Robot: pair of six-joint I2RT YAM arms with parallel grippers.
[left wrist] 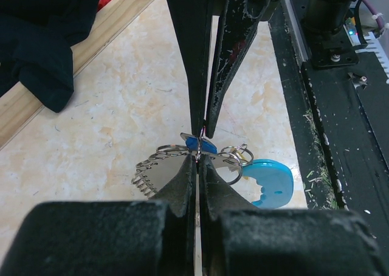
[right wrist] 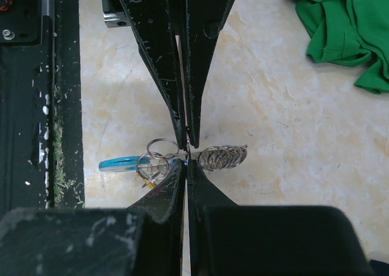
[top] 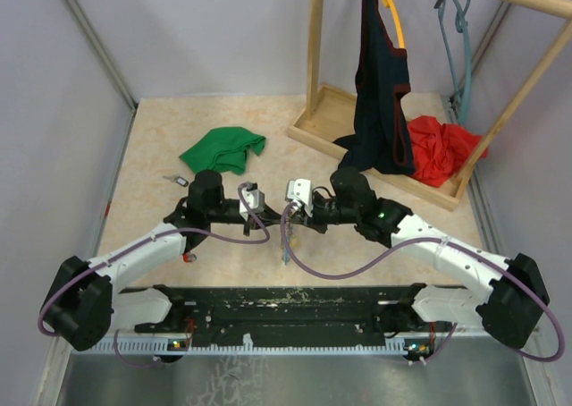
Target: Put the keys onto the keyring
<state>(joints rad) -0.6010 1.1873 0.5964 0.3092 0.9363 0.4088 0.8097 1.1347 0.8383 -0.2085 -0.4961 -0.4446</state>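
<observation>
Keyring (right wrist: pixel 223 157) pinched by left gripper (left wrist: pixel 197 160), right gripper (right wrist: pixel 187 162); green cloth (right wrist: pixel 340 27) beyond.

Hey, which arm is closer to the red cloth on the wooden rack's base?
Right. The right arm reaches in just left of the red cloth and nearer the bases; the left arm lies on the table's opposite side, farther off.

The keyring (left wrist: pixel 159 174) is silver; its tag (left wrist: pixel 270 182) is light blue. The table (top: pixel 156 169) is cream, marbled. The cloth (top: pixel 223 148) is green, the garment (top: pixel 380 88) dark navy.
</observation>
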